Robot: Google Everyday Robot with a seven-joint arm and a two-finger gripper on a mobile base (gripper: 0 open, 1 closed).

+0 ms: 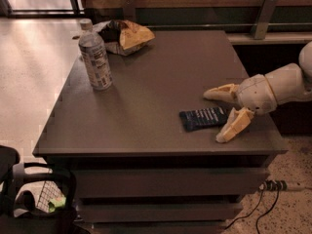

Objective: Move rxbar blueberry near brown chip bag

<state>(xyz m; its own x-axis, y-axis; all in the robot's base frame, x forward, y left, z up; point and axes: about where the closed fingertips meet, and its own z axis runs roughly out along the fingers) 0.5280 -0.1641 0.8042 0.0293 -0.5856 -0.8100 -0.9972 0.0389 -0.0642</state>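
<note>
The rxbar blueberry (204, 118) lies flat on the dark table (156, 82) near its front right corner, a navy wrapper with pale lettering. My gripper (219, 115) comes in from the right at table height. Its two cream fingers are spread open, one behind the bar's right end and one in front of it. The bar's right end sits between them. The brown chip bag (124, 35) lies crumpled at the table's far left corner, far from the bar.
A clear labelled plastic bottle (94, 56) stands upright at the left side of the table, in front of the chip bag. A wooden bench rail (263, 13) runs behind the table. A dark cart with a basket (34, 199) sits at lower left. Cables (273, 186) lie on the floor at right.
</note>
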